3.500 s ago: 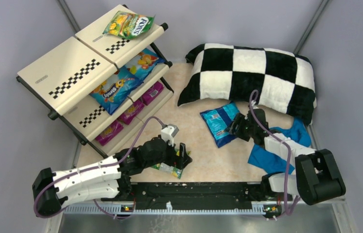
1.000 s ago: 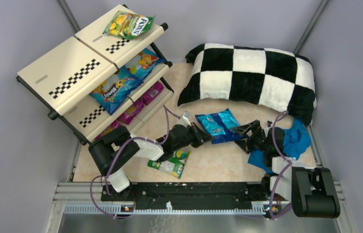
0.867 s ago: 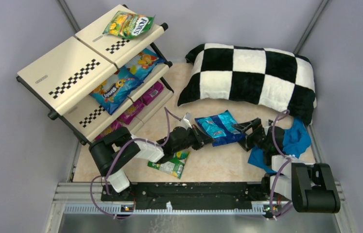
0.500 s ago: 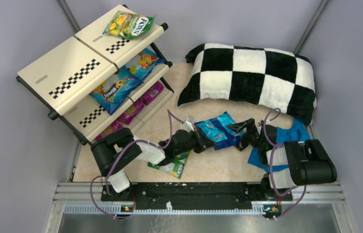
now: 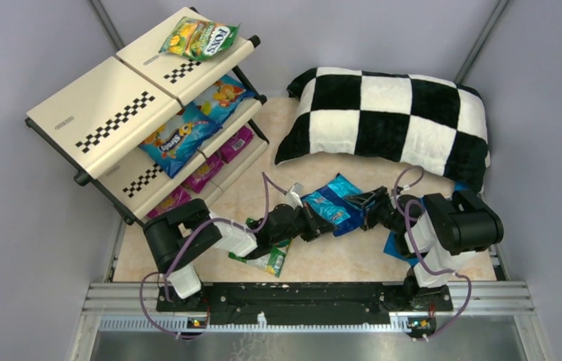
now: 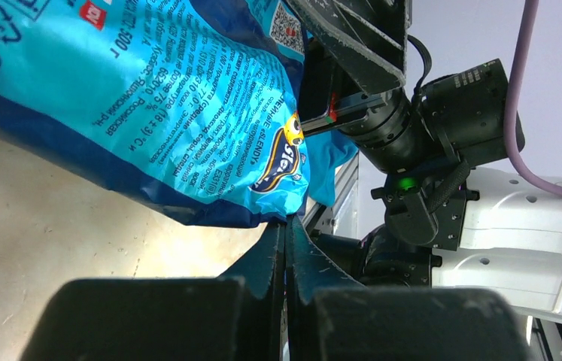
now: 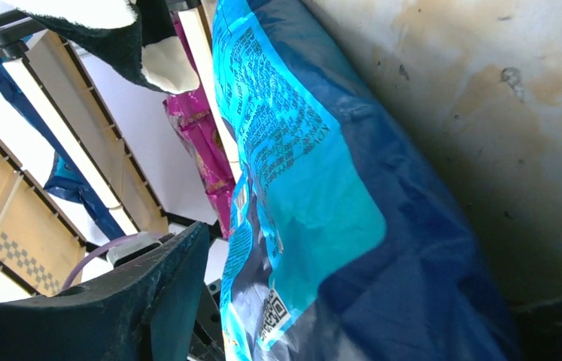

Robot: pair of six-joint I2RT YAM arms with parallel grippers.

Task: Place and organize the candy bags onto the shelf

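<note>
A blue candy bag (image 5: 332, 207) hangs just above the table's middle, its printed back turned to the left wrist camera (image 6: 150, 113). My left gripper (image 5: 314, 223) is shut on the bag's lower left edge, its fingertips (image 6: 279, 239) pressed together on the foil. My right gripper (image 5: 368, 209) stands open around the bag's right end; one finger (image 7: 161, 289) shows a little apart from the foil (image 7: 300, 188), the other is hidden. A green-white bag (image 5: 264, 259) lies under my left arm. The shelf (image 5: 104, 113) at back left holds the FOX'S bag (image 5: 199, 37), blue bags (image 5: 183, 135) and magenta bags (image 5: 204, 173).
The checkered pillow (image 5: 387, 116) lies at the back right, just behind the held bag. A blue cloth (image 5: 396, 247) is mostly covered by my right arm. Metal rail (image 5: 308, 289) runs along the near edge.
My right arm has turned with its jaws still at the bag's right end, and the jaws have narrowed. The left gripper has moved right and shut on the bag.
</note>
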